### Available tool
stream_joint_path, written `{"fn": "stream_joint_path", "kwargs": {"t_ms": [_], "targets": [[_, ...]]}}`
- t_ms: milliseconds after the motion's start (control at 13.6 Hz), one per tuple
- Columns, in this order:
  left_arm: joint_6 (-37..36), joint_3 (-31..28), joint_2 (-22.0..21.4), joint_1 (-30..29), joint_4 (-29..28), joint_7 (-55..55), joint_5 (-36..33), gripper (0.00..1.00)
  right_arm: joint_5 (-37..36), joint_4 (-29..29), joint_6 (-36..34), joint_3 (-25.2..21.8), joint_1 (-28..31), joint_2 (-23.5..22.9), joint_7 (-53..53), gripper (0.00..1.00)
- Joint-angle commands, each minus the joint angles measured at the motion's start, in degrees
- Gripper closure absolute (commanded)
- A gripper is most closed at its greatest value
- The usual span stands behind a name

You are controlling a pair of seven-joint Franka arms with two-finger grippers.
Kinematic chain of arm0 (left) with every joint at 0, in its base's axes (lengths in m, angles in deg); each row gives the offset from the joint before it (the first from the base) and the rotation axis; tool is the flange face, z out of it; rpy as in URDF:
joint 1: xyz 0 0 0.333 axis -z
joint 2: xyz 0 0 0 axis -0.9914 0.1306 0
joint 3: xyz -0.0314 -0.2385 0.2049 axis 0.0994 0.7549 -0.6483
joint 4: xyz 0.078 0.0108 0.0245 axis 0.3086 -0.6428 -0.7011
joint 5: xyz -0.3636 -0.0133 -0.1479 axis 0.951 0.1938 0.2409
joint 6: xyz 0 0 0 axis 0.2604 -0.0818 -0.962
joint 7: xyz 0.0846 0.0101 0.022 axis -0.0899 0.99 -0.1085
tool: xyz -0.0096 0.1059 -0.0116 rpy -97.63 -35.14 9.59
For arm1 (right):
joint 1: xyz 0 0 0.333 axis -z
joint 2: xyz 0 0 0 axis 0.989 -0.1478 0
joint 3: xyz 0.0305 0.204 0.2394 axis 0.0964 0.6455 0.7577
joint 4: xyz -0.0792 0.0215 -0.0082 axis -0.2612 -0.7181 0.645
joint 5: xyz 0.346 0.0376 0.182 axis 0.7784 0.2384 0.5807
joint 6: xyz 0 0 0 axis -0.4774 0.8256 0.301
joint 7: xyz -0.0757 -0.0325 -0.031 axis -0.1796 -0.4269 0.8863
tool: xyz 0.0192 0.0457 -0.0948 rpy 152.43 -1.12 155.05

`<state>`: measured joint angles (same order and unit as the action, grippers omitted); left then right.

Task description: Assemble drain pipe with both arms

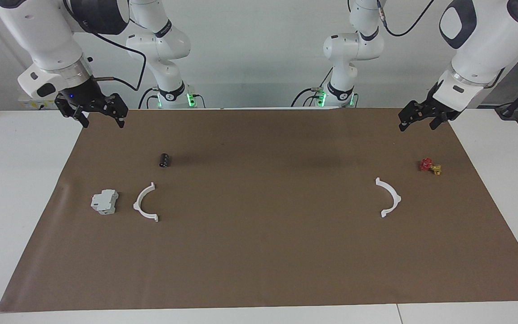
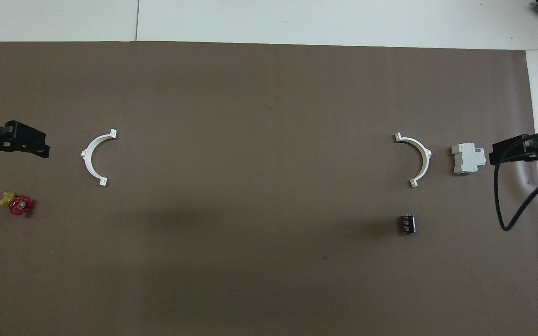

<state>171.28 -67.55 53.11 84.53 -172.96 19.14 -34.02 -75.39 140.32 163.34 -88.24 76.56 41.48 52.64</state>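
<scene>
Across the desk [image 1: 25, 189] in the facing view, a matte brown paper sheet [image 1: 259, 252] covers most of the white top, flat apart from slight rippling at one edge. Two thin white plastic half-rings lie flat on it, well apart, each a smooth arc with little tabs at the ends. One half-ring [image 1: 145, 202] is toward the right arm's end, just beside a blocky grey-white box [image 1: 104, 201], with a small black cylinder [image 1: 164, 160] nearer the robots. The other half-ring [image 1: 389, 196] is toward the left arm's end, near a small red and yellow valve-looking piece [image 1: 430, 166]. The right gripper [image 1: 101, 118] hangs over the sheet's corner, fingers spread wide, holding nothing. The left gripper [image 1: 416, 123] hangs over the opposite corner, fingers also apart and empty. Both arms are just waiting.

From overhead, same deal: the arcs' open sides face each other. One half-ring [image 2: 97, 158] sits farther from the robots than the red handwheel [image 2: 19, 205], the other [image 2: 417, 160] right next to the ribbed box [image 2: 468, 158], with the cylinder [image 2: 407, 224] nearer. The left gripper [image 2: 28, 142] and right gripper [image 2: 507, 153] poke in from the sides, touching nothing; can't judge the finger gap from this angle.
</scene>
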Motion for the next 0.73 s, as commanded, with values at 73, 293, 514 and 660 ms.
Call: {"fn": "stream_joint_path", "kwargs": {"t_ms": [73, 293, 514, 660], "targets": [[2.1, -0.6, -1.7, 0.8, -2.5, 0.1, 0.7, 0.0, 0.2, 1.7, 0.5, 0.5, 0.3, 1.5, -1.3, 0.0], [2.2, -0.6, -1.9, 0.9, -2.9, 0.1, 0.6, 0.0, 0.8, 4.0, 3.2, 0.5, 0.3, 2.1, -1.5, 0.0], [2.2, -0.6, -1.9, 0.9, -2.9, 0.1, 0.7, 0.0, 0.9, 16.3, 17.6, 0.6, 0.4, 5.8, -0.3, 0.0], [2.2, -0.6, -1.9, 0.9, -2.9, 0.1, 0.6, 0.0, 0.9, 19.7, 23.5, 0.6, 0.4, 3.4, 2.9, 0.0]]}}
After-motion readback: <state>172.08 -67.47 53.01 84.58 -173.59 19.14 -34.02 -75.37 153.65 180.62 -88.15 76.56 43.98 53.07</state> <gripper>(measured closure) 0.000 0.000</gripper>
